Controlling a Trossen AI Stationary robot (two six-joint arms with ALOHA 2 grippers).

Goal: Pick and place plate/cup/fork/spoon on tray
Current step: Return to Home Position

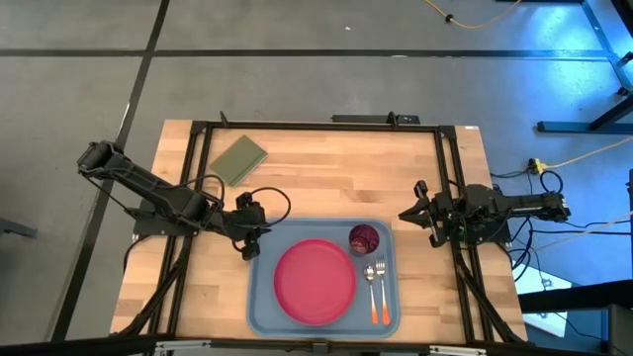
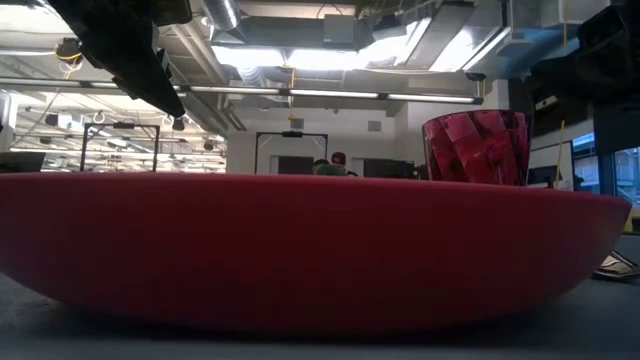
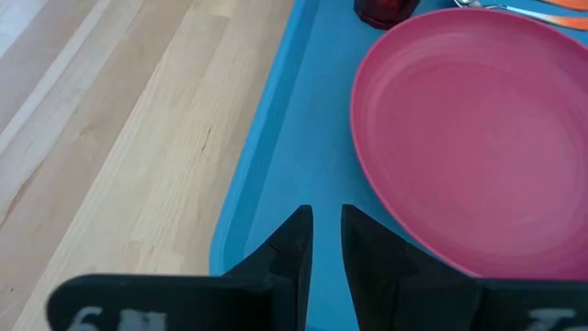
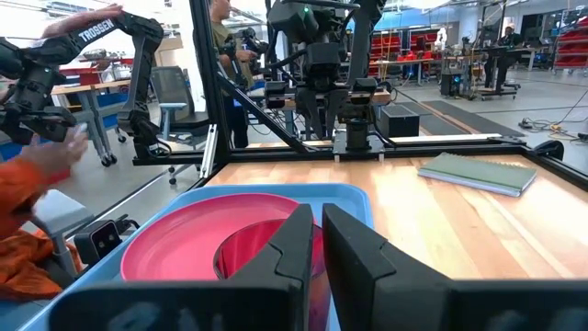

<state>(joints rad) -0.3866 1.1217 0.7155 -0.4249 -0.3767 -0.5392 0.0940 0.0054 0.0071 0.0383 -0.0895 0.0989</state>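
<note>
I see the plate [image 1: 315, 281], cup [image 1: 364, 238], fork [image 1: 372, 289] and spoon [image 1: 381, 290] on the tray [image 1: 265, 307]; left gripper [image 1: 252, 243] at its left edge and right gripper [image 1: 413, 214] beyond its right edge are nearly closed, empty.

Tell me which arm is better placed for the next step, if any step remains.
Neither clearly: the plate, cup, fork and spoon already lie on the tray. The left gripper is at the tray's edge, the right gripper beside it, both empty.

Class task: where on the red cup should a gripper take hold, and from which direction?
Grip the cup by its rim, coming straight down from above. It stands upright, mouth open, in the tray corner, with the plate and utensils close beside it, so side approaches look crowded.
</note>
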